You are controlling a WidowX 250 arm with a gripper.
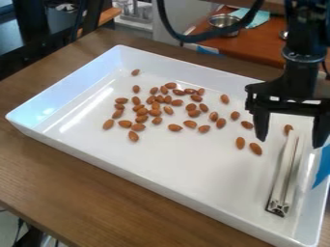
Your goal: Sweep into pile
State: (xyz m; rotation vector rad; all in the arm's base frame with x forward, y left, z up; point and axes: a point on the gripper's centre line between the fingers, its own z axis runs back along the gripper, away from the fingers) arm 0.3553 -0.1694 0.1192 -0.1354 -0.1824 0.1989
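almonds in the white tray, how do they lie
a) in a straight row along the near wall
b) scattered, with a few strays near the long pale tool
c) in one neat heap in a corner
b, the almonds are spread loosely over the white tray, a few close to the long pale tool

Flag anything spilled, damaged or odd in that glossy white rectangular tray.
Nothing stands out: the brown, oval almonds lie loosely scattered, a few straying from the main cluster, but all those visible are inside the tray.

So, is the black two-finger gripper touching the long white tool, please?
Apart: in the camera view, white tray shows between the tool and the fingers of the gripper.
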